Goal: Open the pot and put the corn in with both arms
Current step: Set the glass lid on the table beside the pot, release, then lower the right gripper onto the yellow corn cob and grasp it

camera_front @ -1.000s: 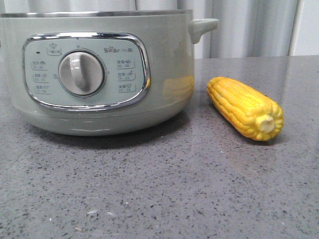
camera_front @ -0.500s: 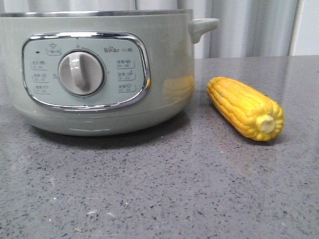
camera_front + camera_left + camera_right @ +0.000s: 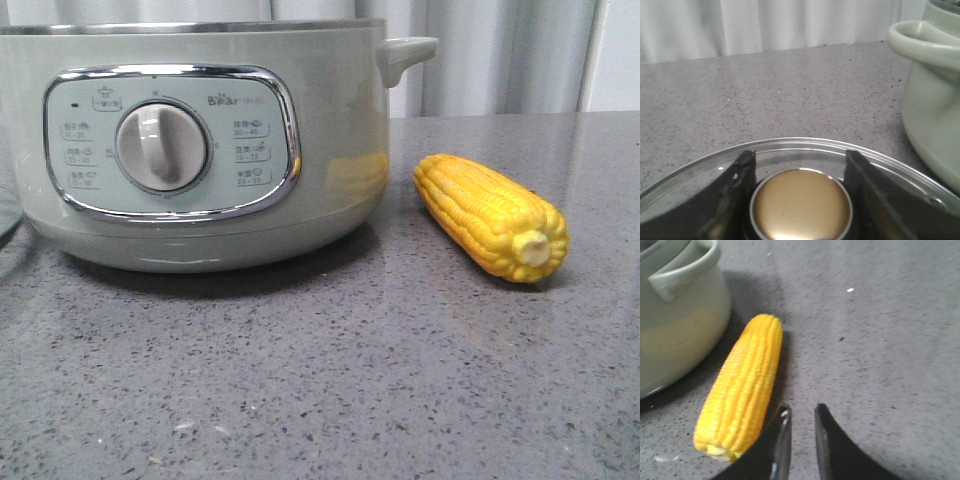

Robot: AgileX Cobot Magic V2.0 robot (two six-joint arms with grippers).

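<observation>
Front view: the pot stands on the grey speckled tabletop, control panel and dial facing the camera, one side handle projecting toward the right. The steel rim is visible along its top; whether a cover sits on it cannot be told from this angle. The corn lies on the tabletop just beside the pot on its right, not touching it, stub end toward the camera. A curved transparent edge shows at the left border of the frame. Neither end effector appears in this view. Left wrist view: the left end effector is clamped on a round gold knob, one finger pressing on each side. The knob sits at the centre of a glass lid with a metal rim. The lid is beside the pot's wall and handle, apart from both. Right wrist view: the right end effector is above the tabletop with its fingers separated by a narrow gap and nothing between them. The corn lies just beside the nearer finger; contact cannot be determined. The cob's far tip points up the picture, past the pot's side.
</observation>
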